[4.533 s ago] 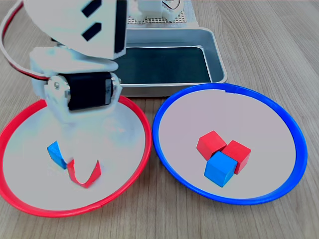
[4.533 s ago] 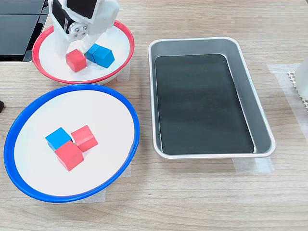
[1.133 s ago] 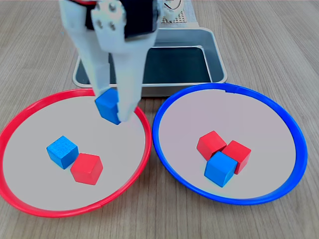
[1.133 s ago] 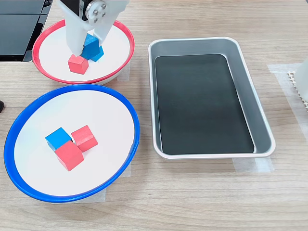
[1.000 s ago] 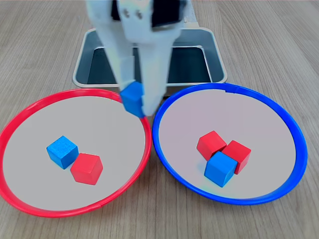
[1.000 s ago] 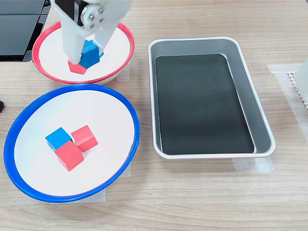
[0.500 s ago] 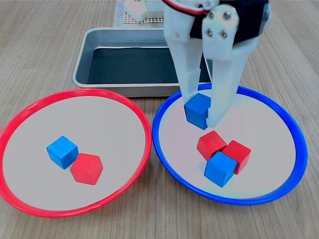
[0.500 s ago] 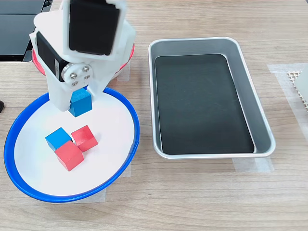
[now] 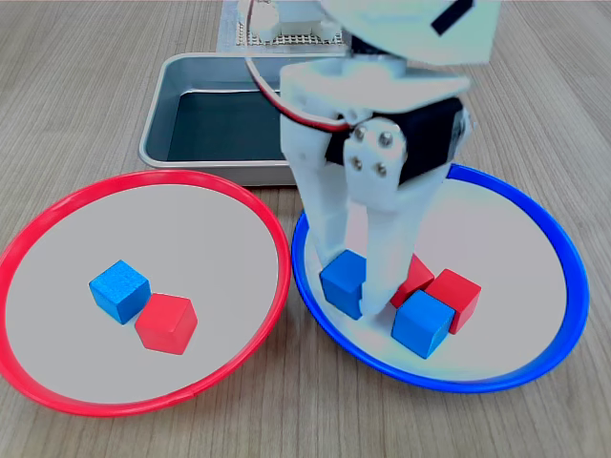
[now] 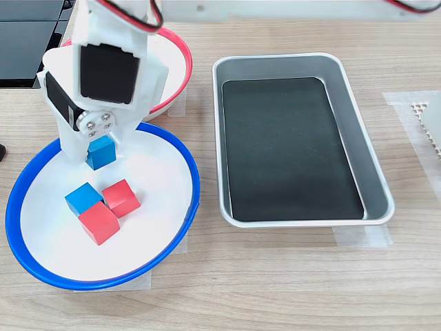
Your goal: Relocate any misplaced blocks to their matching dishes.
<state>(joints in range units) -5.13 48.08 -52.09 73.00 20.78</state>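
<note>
My gripper (image 9: pixel 356 286) hangs low over the near-left part of the blue-rimmed dish (image 9: pixel 506 258), shut on a blue block (image 9: pixel 341 281). I cannot tell whether the block touches the dish. Beside it in this dish lie two red blocks (image 9: pixel 456 296) and another blue block (image 9: pixel 422 322). The red-rimmed dish (image 9: pixel 191 229) holds one blue block (image 9: pixel 119 290) and one red block (image 9: pixel 166 323). In the second exterior view my gripper (image 10: pixel 100 154) holds the blue block (image 10: pixel 101 152) over the blue-rimmed dish (image 10: pixel 155 183), above a blue block (image 10: pixel 84 198) and two red ones (image 10: pixel 122 196). My arm hides most of the red-rimmed dish (image 10: pixel 172 76).
A rectangular grey metal tray (image 9: pixel 205 124) with a dark floor stands behind the dishes, and to the second exterior view's right (image 10: pixel 289 138). A white perforated base (image 9: pixel 286 24) sits beyond it. A black object (image 10: pixel 27 34) lies at the second exterior view's top left.
My gripper has carried the blue block out of the red-rimmed dish, across to the blue-rimmed dish, and has come down low over its near-left part.
</note>
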